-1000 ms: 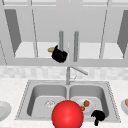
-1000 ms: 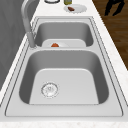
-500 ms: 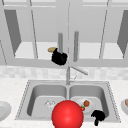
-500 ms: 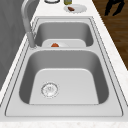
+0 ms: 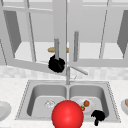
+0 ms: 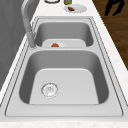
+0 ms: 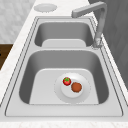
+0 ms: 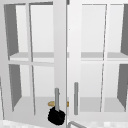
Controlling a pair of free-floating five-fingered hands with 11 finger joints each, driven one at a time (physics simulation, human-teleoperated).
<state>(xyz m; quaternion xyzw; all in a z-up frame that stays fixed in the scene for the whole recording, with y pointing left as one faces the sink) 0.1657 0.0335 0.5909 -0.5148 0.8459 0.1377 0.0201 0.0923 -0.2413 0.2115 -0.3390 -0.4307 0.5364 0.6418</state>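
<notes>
While the left door stands slightly ajar, this is how things lie:

Cabinet: white glass-fronted wall cabinet (image 8: 110, 32) fills the upper half of the front view; its left door (image 5: 32, 62) swings out at its right edge.
Sink: grey steel double-basin sink (image 5: 110, 100) spans the lower middle, with a bent steel tap (image 7: 96, 22) behind the divider.
Ball: glossy red ball (image 5: 67, 115) sits at bottom centre, in front of the sink.
Plate: round white plate (image 7: 85, 96) lies in the right basin, carrying a small red tomato (image 7: 66, 81) and a brown round piece (image 7: 76, 87), just beside each other.
Left hand: black left hand (image 5: 56, 64), centre of frame, fingers curled round the bottom of the left door's grey vertical bar handle (image 5: 56, 48).
Right hand: black right hand (image 5: 98, 115), lower right by the sink's front rim, fingers hanging loose, holding nothing.
Shelf item: flat tan object (image 5: 51, 49) lies inside the cabinet, behind the handle.
</notes>
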